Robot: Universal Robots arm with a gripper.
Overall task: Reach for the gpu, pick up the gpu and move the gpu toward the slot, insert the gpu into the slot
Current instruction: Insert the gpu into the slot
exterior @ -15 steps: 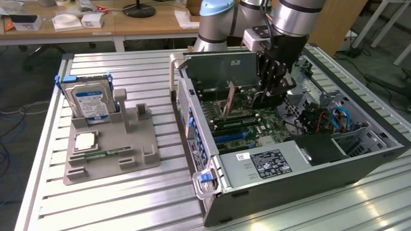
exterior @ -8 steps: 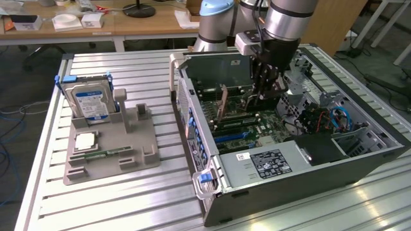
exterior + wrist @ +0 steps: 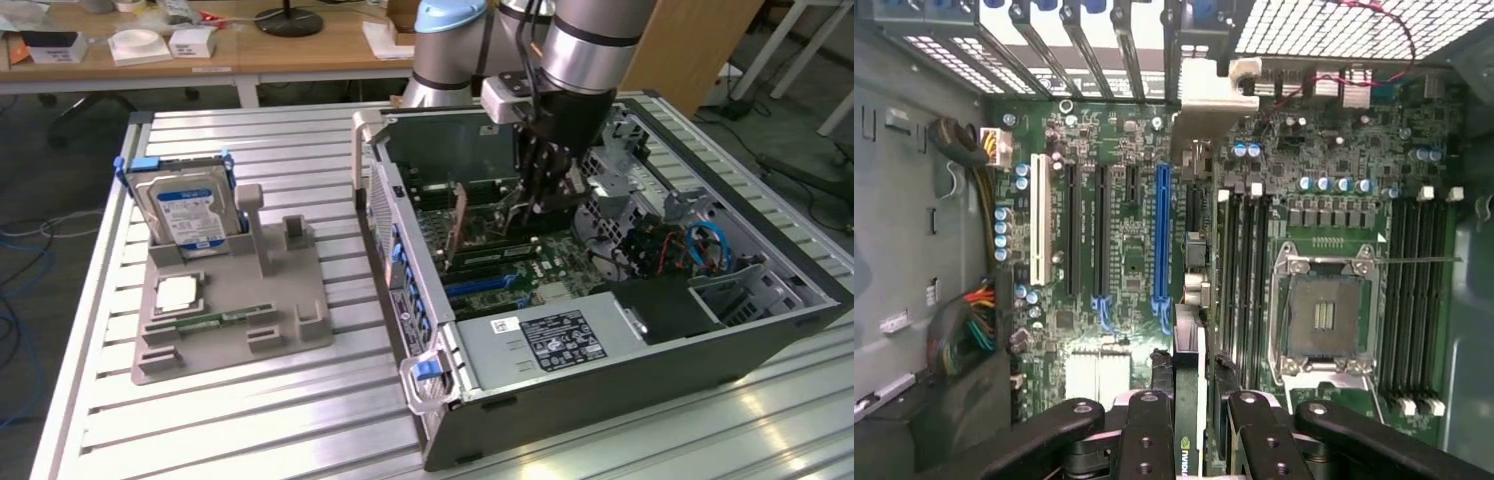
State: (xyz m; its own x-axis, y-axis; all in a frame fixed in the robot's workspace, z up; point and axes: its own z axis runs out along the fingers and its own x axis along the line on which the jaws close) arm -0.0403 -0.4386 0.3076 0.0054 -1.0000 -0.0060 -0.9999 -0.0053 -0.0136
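Note:
My gripper (image 3: 1189,425) reaches down into the open PC case (image 3: 587,340) and is shut on the gpu (image 3: 1194,300). In the wrist view the card is edge-on, running from between my fingers (image 3: 1146,430) to its silver bracket end (image 3: 1206,85) at the case's rear wall. In the exterior view the gpu (image 3: 467,215) stands upright over the green motherboard (image 3: 534,265), with the gripper (image 3: 541,200) on its inner end. Long dark slots (image 3: 1098,235) and a blue one (image 3: 1162,240) run parallel to the card. It stands right beside the blue one; the connector under its edge is hidden.
The square CPU socket (image 3: 1324,315) and memory slots (image 3: 1414,300) lie close on the card's other side. Cable bundles (image 3: 974,310) crowd the case wall. Outside the case, a grey fixture (image 3: 234,335) holds the blue-labelled hard drive (image 3: 187,205) and a CPU chip (image 3: 178,293).

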